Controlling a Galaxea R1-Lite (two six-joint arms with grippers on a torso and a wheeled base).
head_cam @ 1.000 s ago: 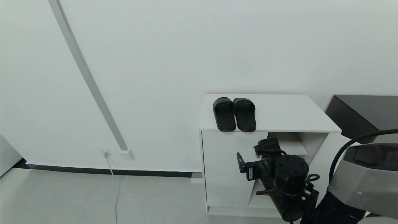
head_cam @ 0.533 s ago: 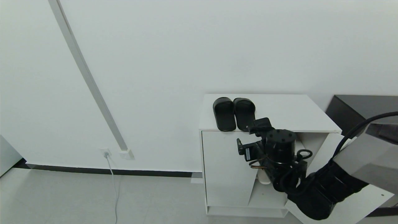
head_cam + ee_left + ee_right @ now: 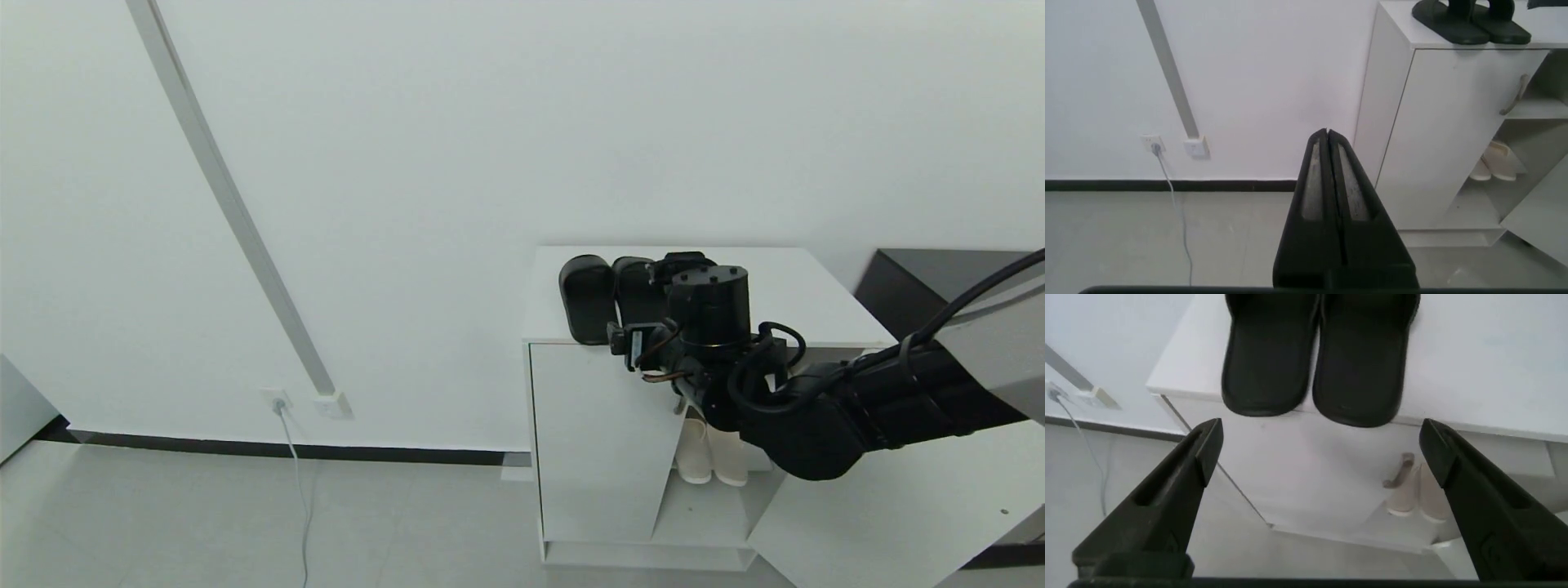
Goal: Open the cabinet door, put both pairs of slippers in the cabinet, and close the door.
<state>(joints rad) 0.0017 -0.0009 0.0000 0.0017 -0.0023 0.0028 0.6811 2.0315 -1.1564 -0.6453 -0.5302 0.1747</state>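
Since the black slippers [image 3: 1274, 351] look light and pliable, the wide-spread right gripper [image 3: 1321, 433] should probably squeeze both together across the straps.

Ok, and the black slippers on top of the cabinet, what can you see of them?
The black slippers are a matte, rubbery-looking pair of slides with broad straps. They lie flat, side by side and touching, on the left part of the white cabinet top, their ends at its front edge. The open right gripper hovers close over them; contact cannot be told.
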